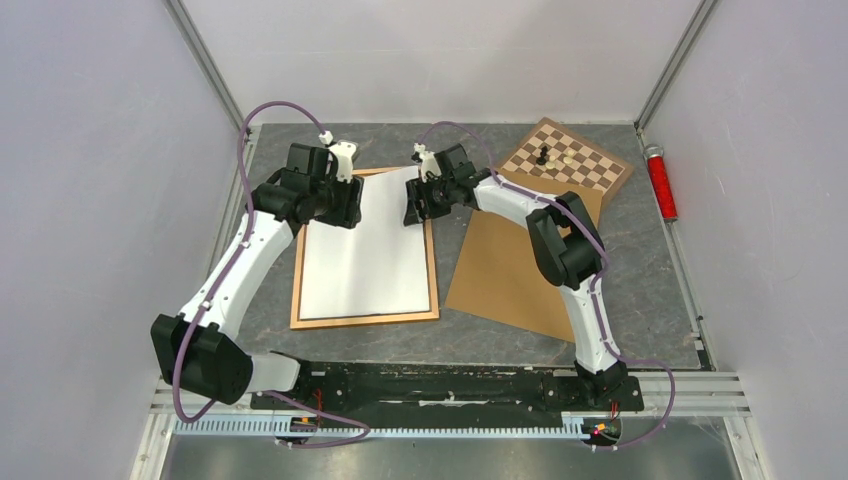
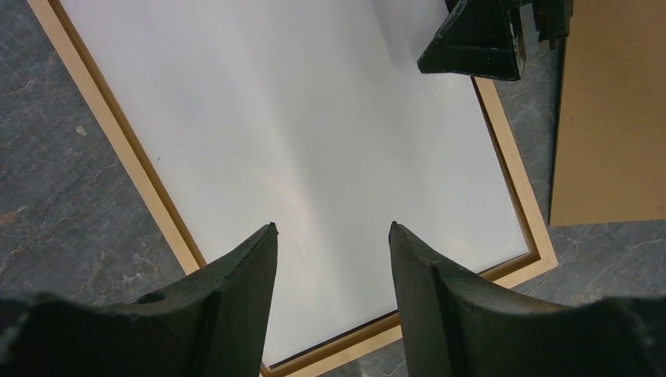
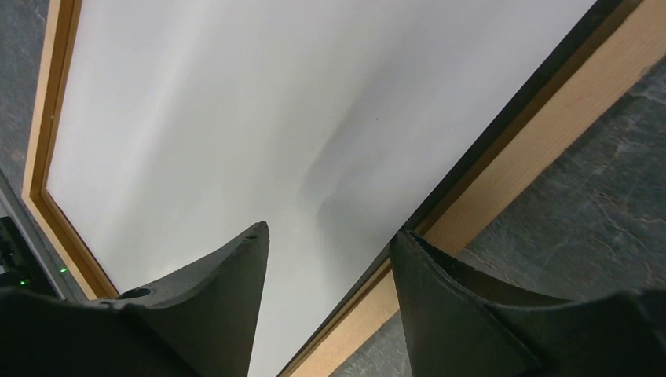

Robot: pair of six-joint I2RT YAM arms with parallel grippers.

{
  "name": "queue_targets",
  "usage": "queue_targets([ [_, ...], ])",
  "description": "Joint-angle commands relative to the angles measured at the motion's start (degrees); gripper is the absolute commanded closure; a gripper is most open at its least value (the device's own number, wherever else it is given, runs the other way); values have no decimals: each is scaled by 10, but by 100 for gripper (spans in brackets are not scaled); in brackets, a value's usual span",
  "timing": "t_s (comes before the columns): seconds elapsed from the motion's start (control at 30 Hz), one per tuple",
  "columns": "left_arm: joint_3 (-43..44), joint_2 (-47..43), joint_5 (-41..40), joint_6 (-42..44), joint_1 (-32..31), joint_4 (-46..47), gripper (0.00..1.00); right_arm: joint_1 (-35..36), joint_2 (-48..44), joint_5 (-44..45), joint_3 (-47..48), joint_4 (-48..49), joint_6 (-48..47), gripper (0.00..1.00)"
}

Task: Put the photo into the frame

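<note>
The photo (image 1: 365, 250) lies white back up mostly inside the light-brown wooden frame (image 1: 365, 320) on the grey table. My left gripper (image 1: 345, 205) is open and empty above the photo's far left corner. My right gripper (image 1: 415, 205) is open and empty above the frame's far right side. In the left wrist view the photo (image 2: 314, 133) fills most of the frame (image 2: 149, 181), and the right gripper's finger (image 2: 475, 39) shows at top. In the right wrist view the open gripper (image 3: 330, 236) straddles the photo's edge (image 3: 236, 118) and the frame rail (image 3: 503, 181).
A plain brown backing board (image 1: 520, 265) lies to the right of the frame, also seen in the left wrist view (image 2: 612, 110). A chessboard (image 1: 568, 155) with a few pieces sits at the back right. A red cylinder (image 1: 660, 182) lies by the right wall.
</note>
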Motion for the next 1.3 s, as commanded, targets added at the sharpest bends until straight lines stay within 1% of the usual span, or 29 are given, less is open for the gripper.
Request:
queue_targets([
  [0.0,0,-21,0,13,3,18,39,-4,-46,41,8,-25,-27,38],
  [0.23,-1,-23,1,14,3,18,39,-3,-63,44,-1,-25,-30,37],
  [0.5,-3,-21,-7,16,3,21,39,3,-57,54,14,-26,-45,37],
  [0.6,-4,-20,-14,17,3,21,38,7,-60,65,13,-26,-60,37],
  [0.7,-3,-18,-20,21,3,21,36,8,-82,74,-11,-16,-77,37],
  [0.83,0,-13,-19,26,3,22,32,8,-144,86,-69,1,-119,36],
  [0.97,2,-11,1,30,3,27,26,6,-231,132,-144,10,-167,29],
  [1.0,2,-10,8,32,3,27,25,4,-256,150,-163,10,-178,28],
  [1.03,2,-8,17,34,2,30,25,-1,-275,160,-187,9,-188,19],
  [1.07,2,-4,21,35,2,33,25,-9,-298,165,-210,9,-193,15],
  [1.17,9,14,37,33,-1,39,24,-49,-356,150,-274,-4,-194,13],
  [1.27,21,34,54,27,-8,47,23,-116,-421,97,-341,-12,-186,11],
])
